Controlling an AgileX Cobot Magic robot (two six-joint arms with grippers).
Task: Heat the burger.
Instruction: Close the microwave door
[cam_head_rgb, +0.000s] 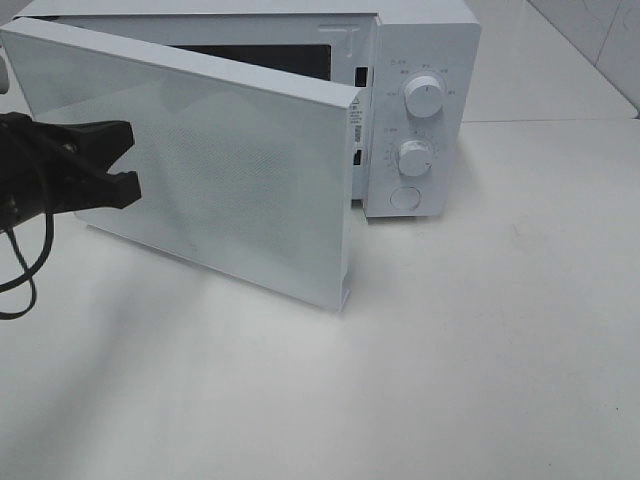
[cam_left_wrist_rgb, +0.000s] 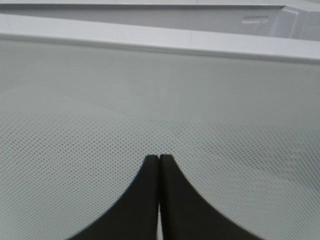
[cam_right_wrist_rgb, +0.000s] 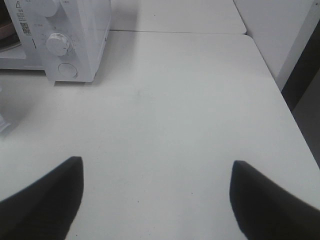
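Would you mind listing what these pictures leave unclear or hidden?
- Microwave cavity: exterior high view, the half-open door covers most of it, so whether the burger sits inside cannot be told.
- Dial markings: exterior high view, too small to read.
- Left wrist view: the door fills it beyond the shut left gripper.
- Right gripper: outside the exterior high view; its wrist view cuts off all but the open fingertips.

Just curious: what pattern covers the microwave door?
The microwave door has a fine dotted mesh, clearest in left wrist view.
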